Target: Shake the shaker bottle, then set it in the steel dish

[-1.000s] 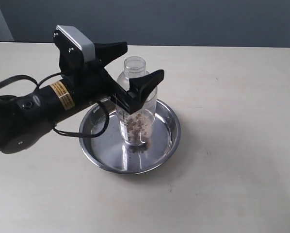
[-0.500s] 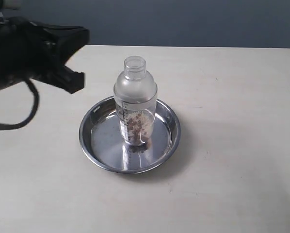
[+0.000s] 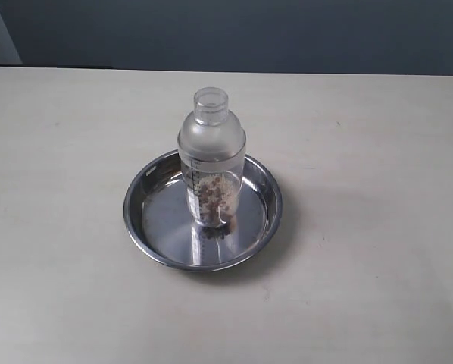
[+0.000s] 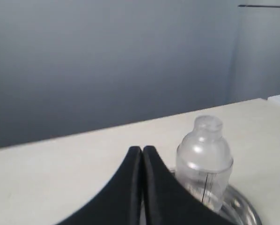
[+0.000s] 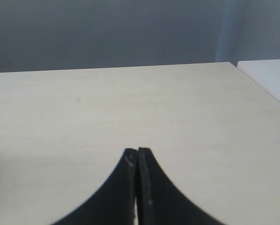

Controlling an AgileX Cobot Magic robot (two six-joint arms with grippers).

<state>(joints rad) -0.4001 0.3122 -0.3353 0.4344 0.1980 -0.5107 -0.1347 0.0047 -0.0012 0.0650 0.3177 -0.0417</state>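
The shaker bottle (image 3: 211, 163) stands upright inside the steel dish (image 3: 147, 227), brown granules resting at its bottom, its small round cap on top. No arm shows in the exterior view. In the left wrist view my left gripper (image 4: 142, 149) is shut with nothing between its fingers, and the shaker bottle (image 4: 204, 161) stands apart beyond it, with a piece of the dish's rim (image 4: 245, 211) showing. My right gripper (image 5: 137, 150) is shut and empty over bare table, and no bottle and only a sliver of the dish's edge shows in its view.
The pale tabletop (image 3: 363, 152) surrounds the dish on all sides. A dark grey wall (image 3: 249, 30) runs along the far edge of the table. A white surface (image 5: 271, 75) lies past the table's corner in the right wrist view.
My left gripper was open round the bottle a second ago. It has drawn away to the left and left the exterior view, and is shut now. The bottle stays upright in the dish.
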